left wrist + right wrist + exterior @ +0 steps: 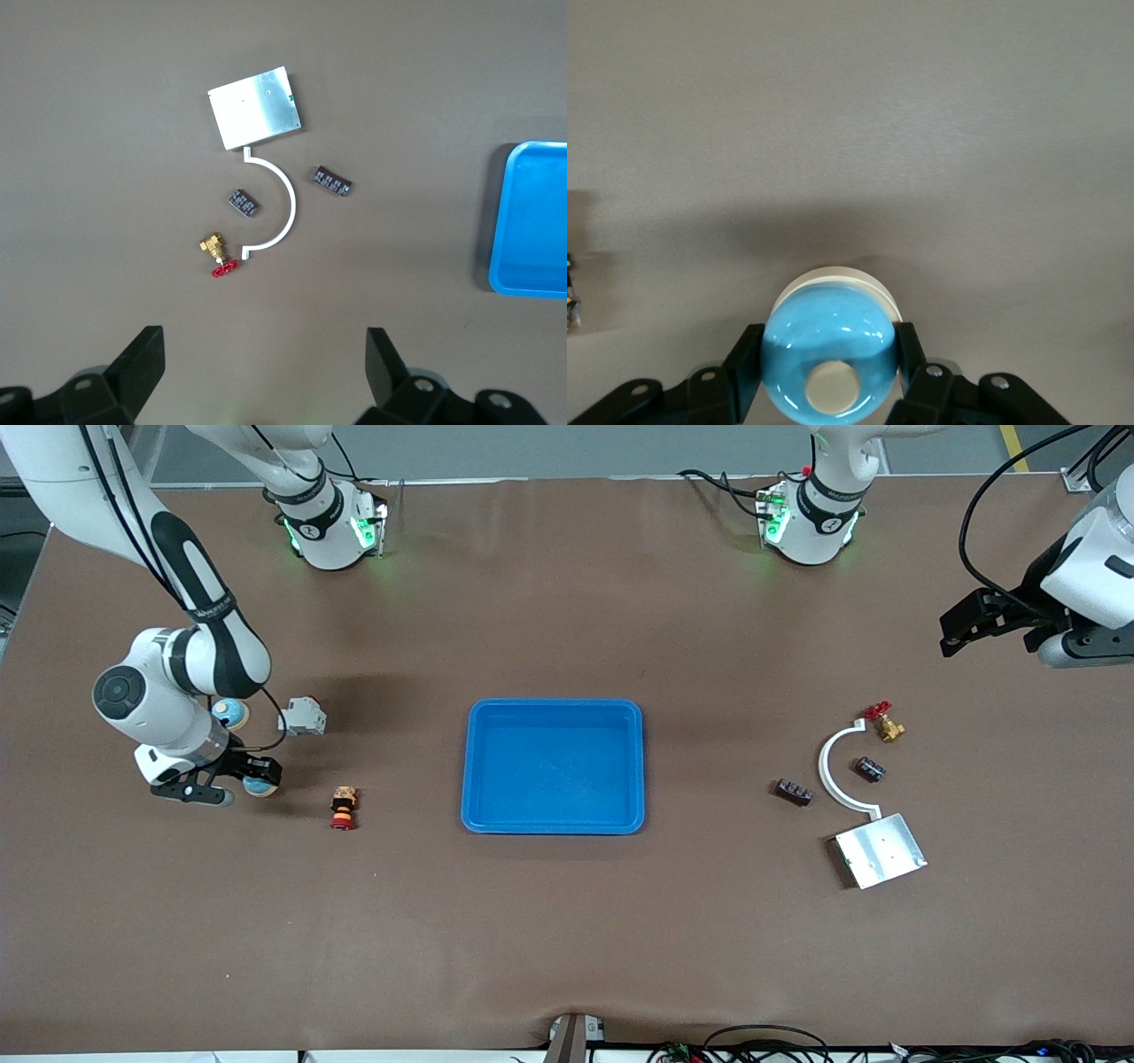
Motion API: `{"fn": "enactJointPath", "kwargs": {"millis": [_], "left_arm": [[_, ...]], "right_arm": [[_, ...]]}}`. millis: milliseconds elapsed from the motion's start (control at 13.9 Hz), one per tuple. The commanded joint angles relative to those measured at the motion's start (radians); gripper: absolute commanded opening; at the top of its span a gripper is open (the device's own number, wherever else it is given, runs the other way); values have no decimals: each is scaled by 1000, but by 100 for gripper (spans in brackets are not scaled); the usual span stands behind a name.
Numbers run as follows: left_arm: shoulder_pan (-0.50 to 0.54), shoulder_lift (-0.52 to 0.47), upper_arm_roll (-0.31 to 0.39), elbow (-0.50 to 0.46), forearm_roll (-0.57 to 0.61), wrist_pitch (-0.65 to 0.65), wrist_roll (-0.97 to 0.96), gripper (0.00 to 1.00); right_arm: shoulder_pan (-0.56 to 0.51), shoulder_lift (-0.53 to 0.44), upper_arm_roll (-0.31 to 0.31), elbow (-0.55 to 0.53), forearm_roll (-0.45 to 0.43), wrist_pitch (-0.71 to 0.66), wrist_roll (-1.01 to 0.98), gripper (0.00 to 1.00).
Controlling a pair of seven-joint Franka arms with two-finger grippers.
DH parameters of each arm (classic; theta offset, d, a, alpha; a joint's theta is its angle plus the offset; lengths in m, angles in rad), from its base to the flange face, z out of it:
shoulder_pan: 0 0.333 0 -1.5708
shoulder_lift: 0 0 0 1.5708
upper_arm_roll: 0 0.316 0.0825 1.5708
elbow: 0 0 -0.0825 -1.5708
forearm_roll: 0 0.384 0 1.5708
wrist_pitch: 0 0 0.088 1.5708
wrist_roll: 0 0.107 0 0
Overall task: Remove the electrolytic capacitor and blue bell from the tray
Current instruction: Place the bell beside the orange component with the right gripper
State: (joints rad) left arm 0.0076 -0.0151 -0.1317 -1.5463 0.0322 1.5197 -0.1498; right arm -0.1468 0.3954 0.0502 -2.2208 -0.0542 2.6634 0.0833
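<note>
The bright blue rectangular plastic tray [553, 766] with its low raised rim lies bare, so both task items appear to be already out of it, and I judge the job to be at its last set-down. The right gripper [232, 777] is low over the table well toward the right arm's end from the tray, its fingers [911, 352] pinching the glossy blue dome-shaped bell [829, 363] by its sides; gripping across the round body keeps the cream base level for placing. The bell has a pale button on top and a cream rim beneath. A second blue-and-cream round piece [229, 712] sits close by, partly hidden by the arm. The small dark cylindrical capacitor [870, 769] lies well away from the tray toward the left arm's end, inside the curve of a white plastic arc [833, 772] near a silver metal plate [881, 850]. The left gripper [261, 367] waits up in the air over that end of the table, jaws spread and holding nothing.
</note>
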Motion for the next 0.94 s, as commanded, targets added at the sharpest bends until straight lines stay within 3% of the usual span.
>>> {"fn": "enactJointPath", "kwargs": {"millis": [0,576,648,864], "left_arm": [[-2,0,-2,6,-9,-12,-2,100],[0,-8,-26,-8,-9,-10,-42,100],[2,-6,-26,-8,-9,-10,-42,100],[2,-8,-26,-9,-9,-12,-43,100]], "right_arm": [[12,19,8,13,2,13,9,0],[50,106,2,75,-16,33,50,0],[43,120,2,93,-16,32,50,98],[36,125,2,107,-16,23,41,100]]}}
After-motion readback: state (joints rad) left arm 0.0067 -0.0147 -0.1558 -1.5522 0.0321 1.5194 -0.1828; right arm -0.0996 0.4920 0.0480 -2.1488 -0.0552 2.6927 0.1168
